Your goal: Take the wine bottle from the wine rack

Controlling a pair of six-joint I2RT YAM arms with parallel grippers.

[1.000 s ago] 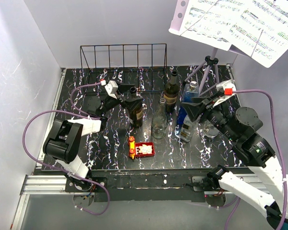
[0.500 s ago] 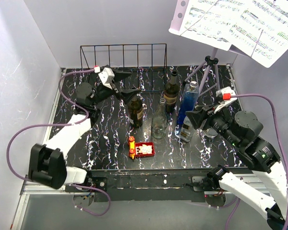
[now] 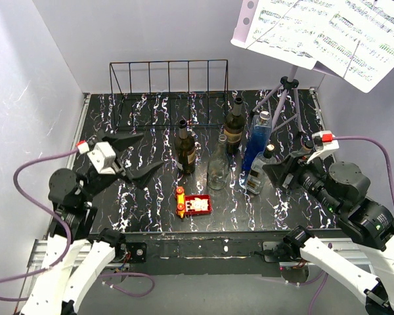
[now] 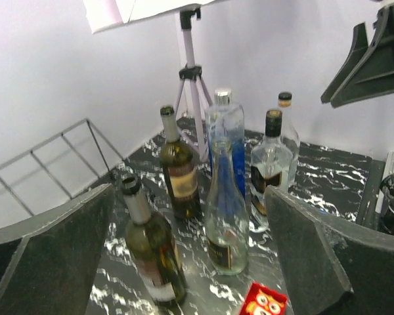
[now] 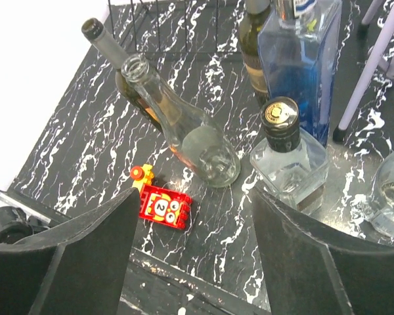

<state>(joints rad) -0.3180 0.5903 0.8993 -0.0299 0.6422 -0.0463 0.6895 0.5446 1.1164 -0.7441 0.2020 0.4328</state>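
Note:
The black wire wine rack [image 3: 169, 92] stands at the back of the table, and its slots hold nothing. It also shows in the left wrist view [image 4: 46, 164]. A dark wine bottle [image 3: 185, 149] stands upright on the table in front of the rack, nearest in the left wrist view [image 4: 151, 246]. My left gripper [image 3: 153, 151] is open and empty, raised to the left of that bottle and apart from it. My right gripper [image 3: 280, 172] is open and empty, by the square clear bottle [image 3: 257, 174].
A second dark bottle [image 3: 234, 128], a clear bottle [image 3: 217, 167], a blue bottle [image 3: 258, 141] and a round clear bottle [image 3: 295, 164] stand mid-table. A red toy brick [image 3: 194, 205] lies near the front. A music stand tripod [image 3: 285, 92] stands at the back right.
My left gripper was at the dark wine bottle and pulled back to the front left. My right arm drew back toward the right front. The bottle stays standing.

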